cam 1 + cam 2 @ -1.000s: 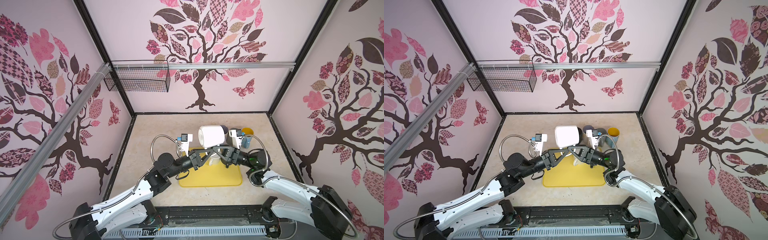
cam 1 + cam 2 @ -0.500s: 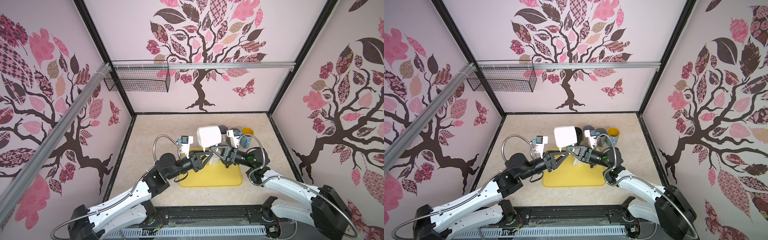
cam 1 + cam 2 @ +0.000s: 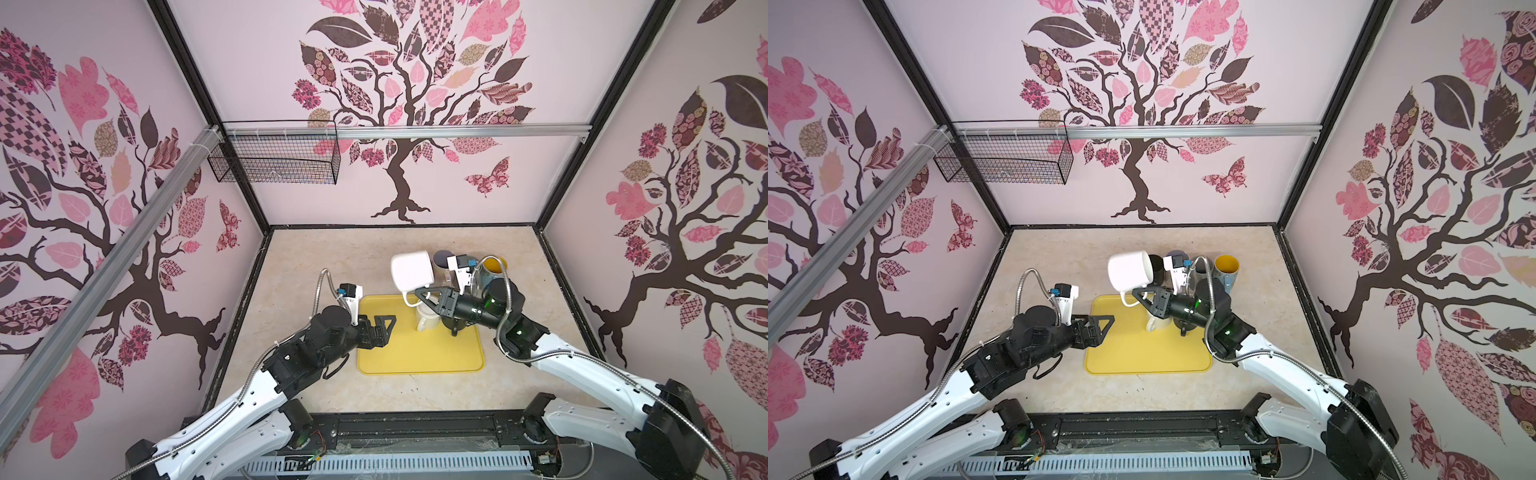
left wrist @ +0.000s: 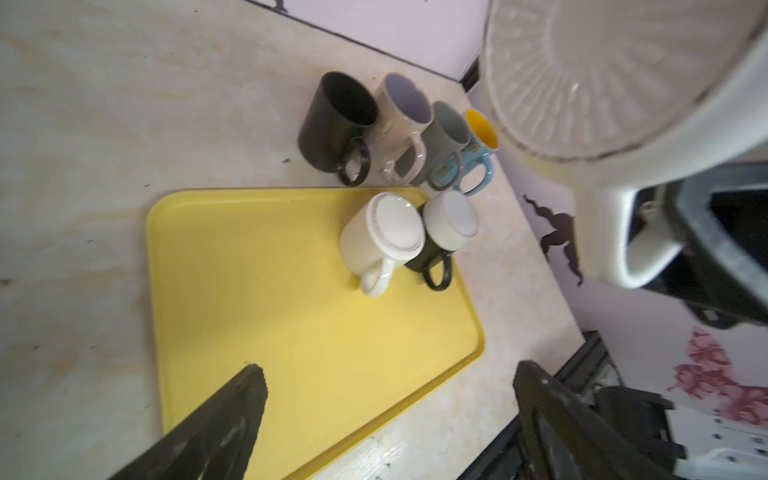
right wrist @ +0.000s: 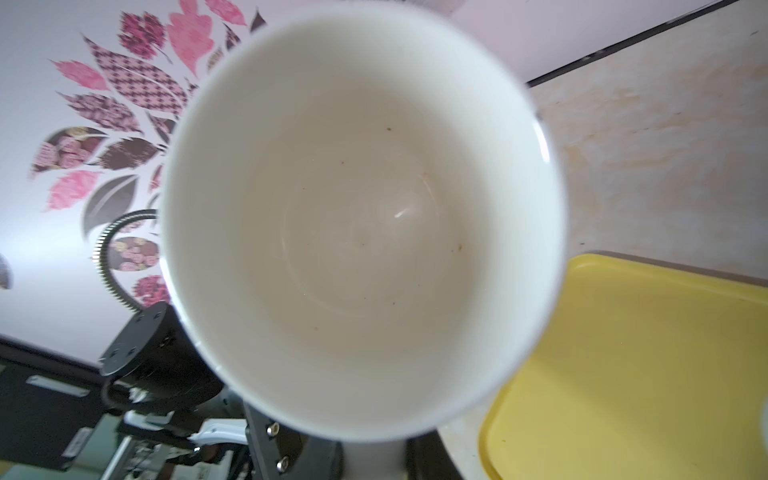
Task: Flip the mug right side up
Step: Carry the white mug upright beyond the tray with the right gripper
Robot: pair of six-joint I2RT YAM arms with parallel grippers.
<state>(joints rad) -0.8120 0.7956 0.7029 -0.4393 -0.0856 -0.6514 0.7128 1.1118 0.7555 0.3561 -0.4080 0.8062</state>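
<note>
White-shelled, the right arm (image 3: 582, 370) stretches forward and inward above the far side of the smooth yellow plastic tray (image 3: 415, 353). The left arm (image 3: 257, 399) bends low at the tray's left edge. The right gripper (image 3: 424, 293) is clamped on the handle of the glossy white mug (image 3: 411, 270), which it holds aloft on its side, mouth toward that wrist and ribbed base turned away. The left gripper (image 3: 384, 326) hangs empty, jaws spread wide. A cream mug (image 4: 382, 237) and a black mug (image 4: 449, 224) stand inverted on the tray.
</note>
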